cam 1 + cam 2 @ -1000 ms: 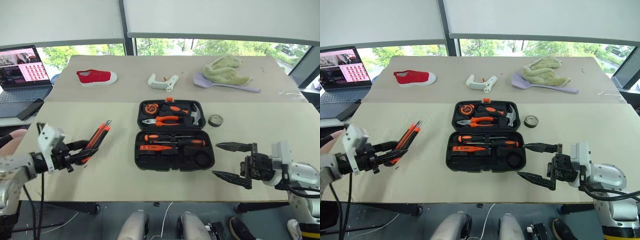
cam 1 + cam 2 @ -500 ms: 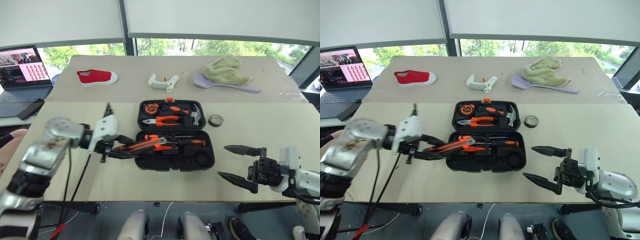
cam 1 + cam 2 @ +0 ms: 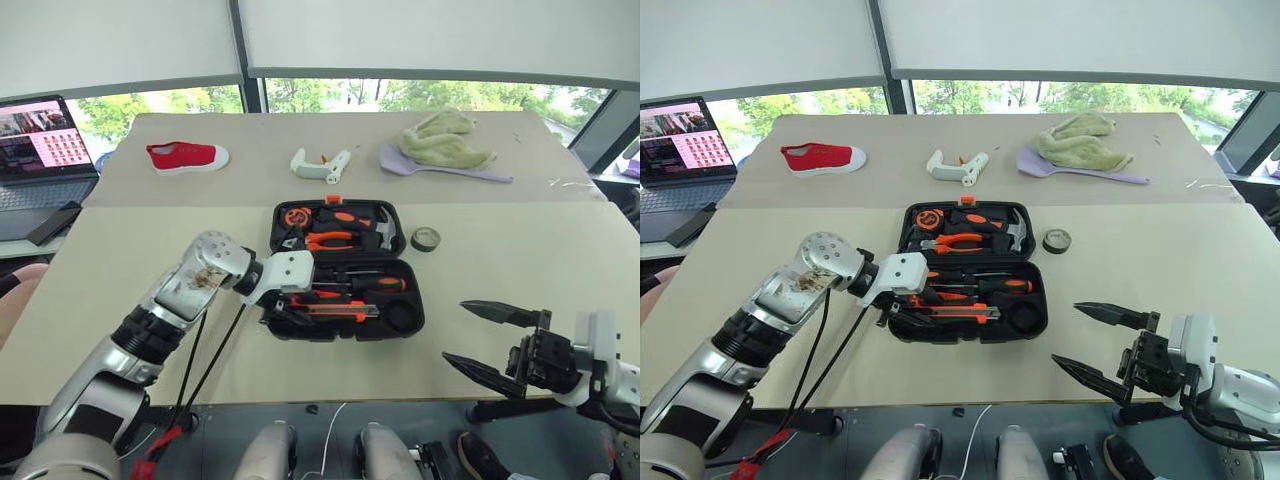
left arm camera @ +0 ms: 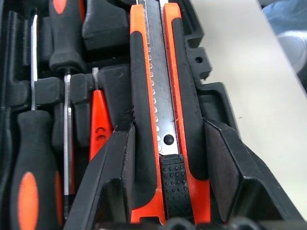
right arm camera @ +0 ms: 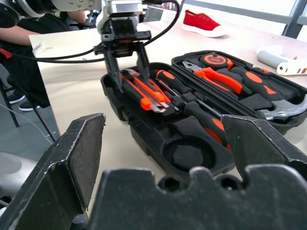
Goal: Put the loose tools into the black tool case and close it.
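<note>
Left eye view first: the black tool case [image 3: 345,268] lies open mid-table, lid half far, tray half near, its long axis running left to right. It looks like stiff moulded plastic, light enough to swing shut by the lid's far edge, though it may slide on the smooth table [image 3: 130,250] if pushed there.

Next, the utility knife [image 3: 335,310] is pinched at its left end by the left gripper [image 3: 283,303] and lies over the tray's near row, long axis left to right, free end pointing right. Rigid, with grooved rubber sides, it should not slip; the mid-handle is the safe hold.

Smallest, the tape roll [image 3: 425,239] sits flat on the table just right of the lid, light and best taken across its rim.

The right gripper [image 3: 500,343] hangs spread wide and empty, near right.
</note>
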